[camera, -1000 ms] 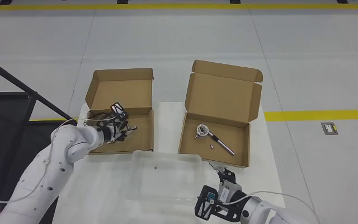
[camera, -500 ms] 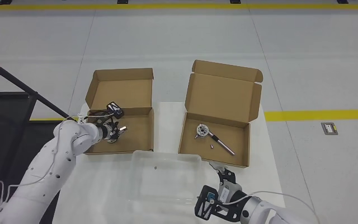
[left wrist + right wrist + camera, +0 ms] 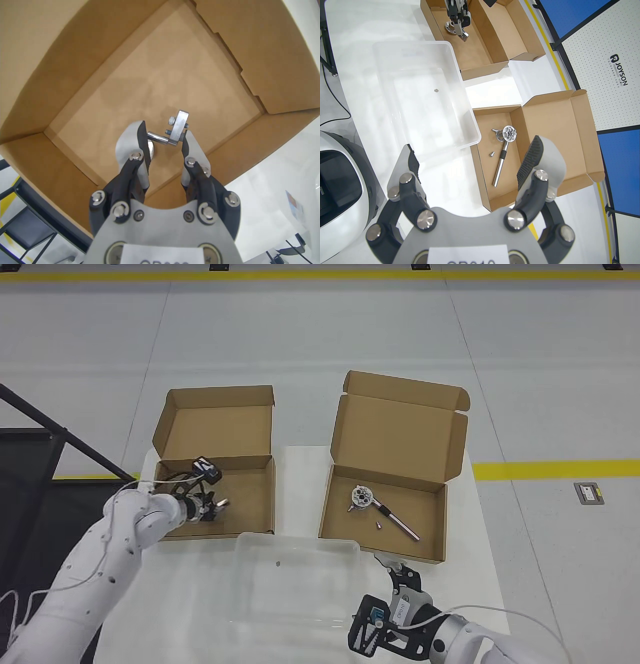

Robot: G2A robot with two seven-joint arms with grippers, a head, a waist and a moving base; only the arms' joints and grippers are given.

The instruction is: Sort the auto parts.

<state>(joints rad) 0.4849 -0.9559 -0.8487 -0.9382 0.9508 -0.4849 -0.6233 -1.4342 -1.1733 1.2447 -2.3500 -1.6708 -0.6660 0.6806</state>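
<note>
My left gripper (image 3: pixel 163 130) is shut on a small metal bracket with a pin (image 3: pixel 178 130), held high above the floor of the left cardboard box (image 3: pixel 175 75). From above, that gripper (image 3: pixel 210 504) sits over the box's near left part (image 3: pixel 250 499). The right cardboard box (image 3: pixel 420 509) holds a round toothed part (image 3: pixel 360 500), a steel rod (image 3: pixel 398 521) and a tiny screw (image 3: pixel 379 525). My right gripper (image 3: pixel 473 146) stands open and empty over the table's front, between the clear bin (image 3: pixel 420 47) and the right box (image 3: pixel 545 120).
A clear plastic bin (image 3: pixel 300 584) lies at the table's front centre with one small dark speck (image 3: pixel 277 562) inside. Both boxes have their lids standing up at the back. A black frame stands off the table's left side.
The left gripper has drawn back to the left above the left box, still carrying the bracket. The right arm has stayed still.
</note>
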